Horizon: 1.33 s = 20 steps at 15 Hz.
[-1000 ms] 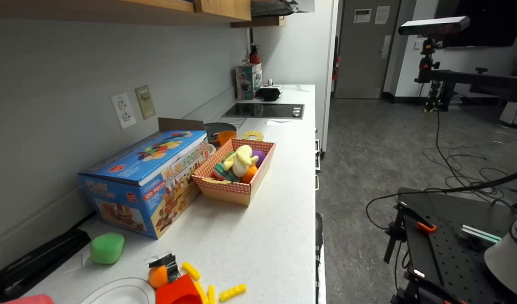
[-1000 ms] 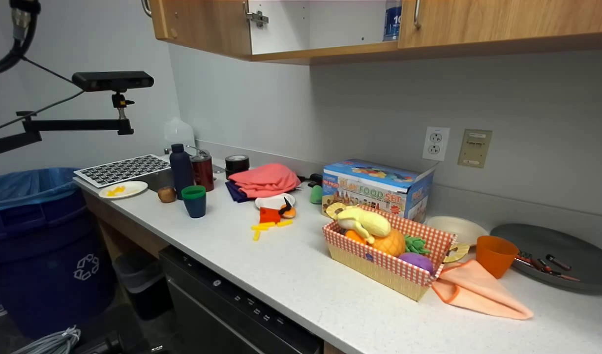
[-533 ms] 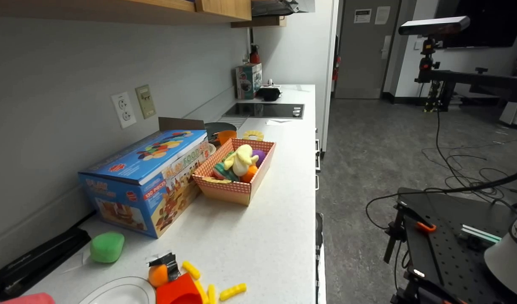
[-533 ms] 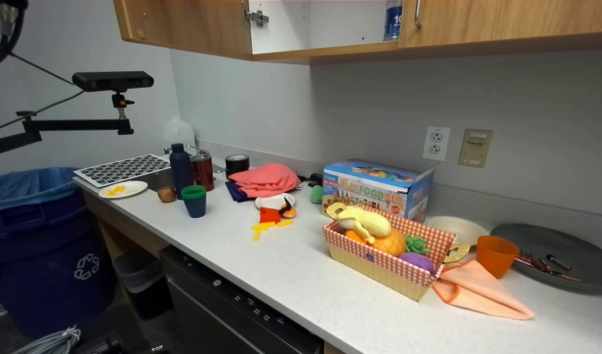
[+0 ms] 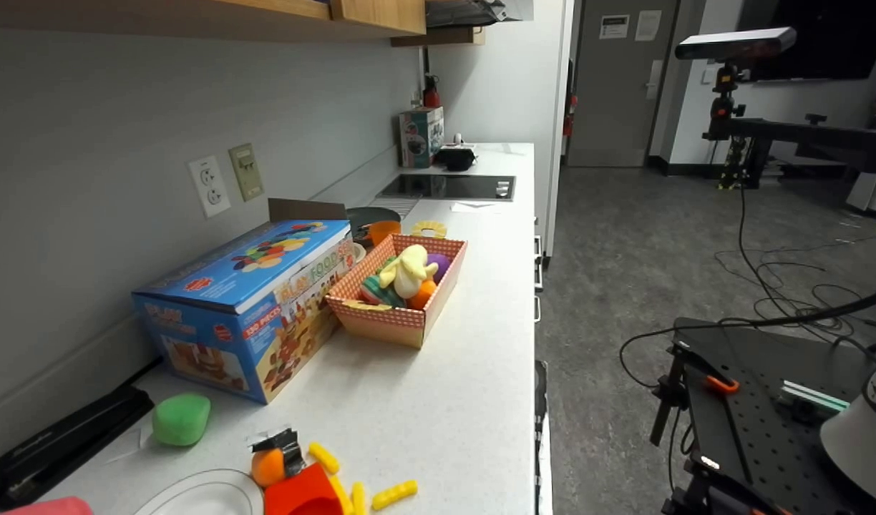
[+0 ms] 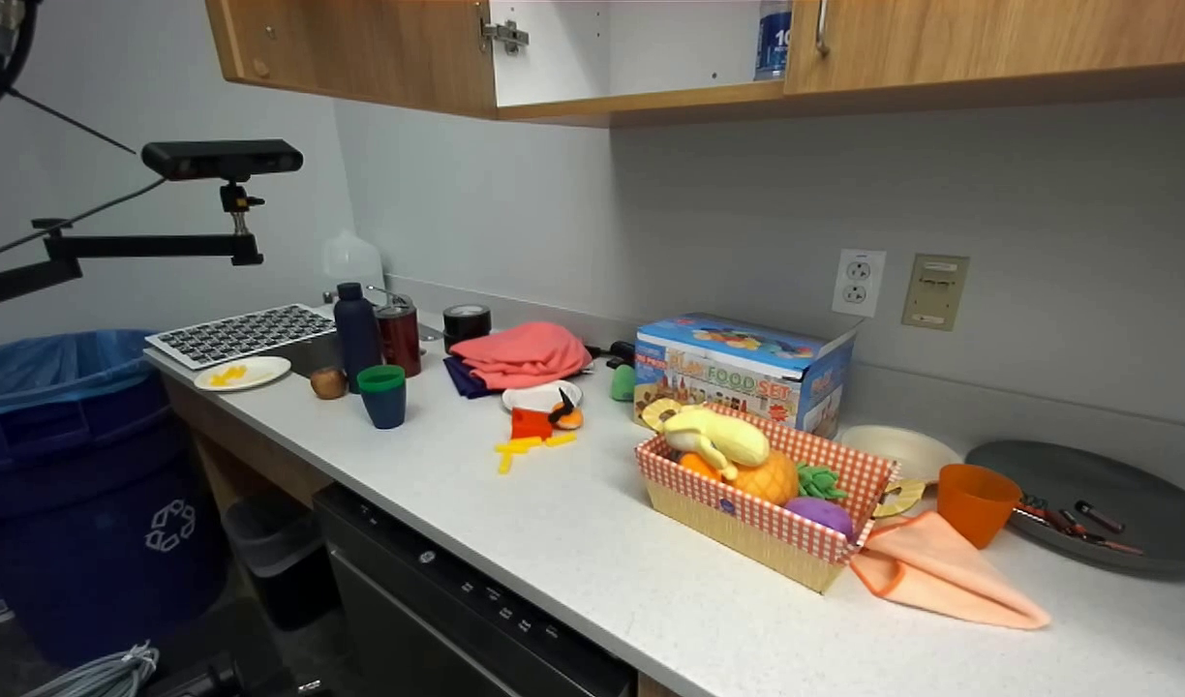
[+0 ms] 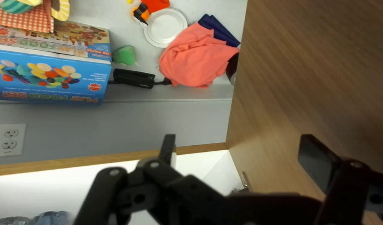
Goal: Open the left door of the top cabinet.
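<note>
In an exterior view the left door (image 6: pixel 360 48) of the top cabinet (image 6: pixel 999 44) stands swung well out on its hinge, showing the white interior. The cabinet's right door is closed, with a metal handle. The underside (image 5: pixel 159 16) shows along the top of an exterior view. In the wrist view my gripper (image 7: pixel 238 142) is open, its fingers wide apart with nothing between them. The left door's inner face (image 7: pixel 291 87) fills the right side there, behind the right finger; whether they touch I cannot tell. The left door's handle is out of view, and neither exterior view shows the gripper.
A water bottle (image 6: pixel 773 41) stands inside the cabinet. Below, the countertop (image 6: pixel 515 523) carries a play food box (image 6: pixel 738 373), a checkered basket (image 6: pixel 747 542), cups and cloths. A camera on an arm (image 6: pixel 223 160) juts in at the left, under the door.
The left door has swung further out, its free edge moving left in an exterior view, and its handle has left the picture. The thick black cable at upper left has also shifted left.
</note>
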{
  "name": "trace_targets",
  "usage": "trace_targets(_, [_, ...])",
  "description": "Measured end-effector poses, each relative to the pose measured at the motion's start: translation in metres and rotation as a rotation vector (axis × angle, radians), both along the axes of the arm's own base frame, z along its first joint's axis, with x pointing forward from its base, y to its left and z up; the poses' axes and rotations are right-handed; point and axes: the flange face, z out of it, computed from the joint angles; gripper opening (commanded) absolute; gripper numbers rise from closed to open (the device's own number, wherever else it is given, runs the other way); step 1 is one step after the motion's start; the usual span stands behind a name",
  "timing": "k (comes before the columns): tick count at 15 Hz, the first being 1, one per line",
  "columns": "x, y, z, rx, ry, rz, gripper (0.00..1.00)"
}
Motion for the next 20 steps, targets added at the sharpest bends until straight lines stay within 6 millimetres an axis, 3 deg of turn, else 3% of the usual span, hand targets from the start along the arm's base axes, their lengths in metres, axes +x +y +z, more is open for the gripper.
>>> trace_targets(6, [0.015, 0.020, 0.004, 0.196, 0.012, 0.145, 1.00])
trace_targets(20, [0.036, 0.045, -0.006, 0.439, 0.150, 0.297, 1.00])
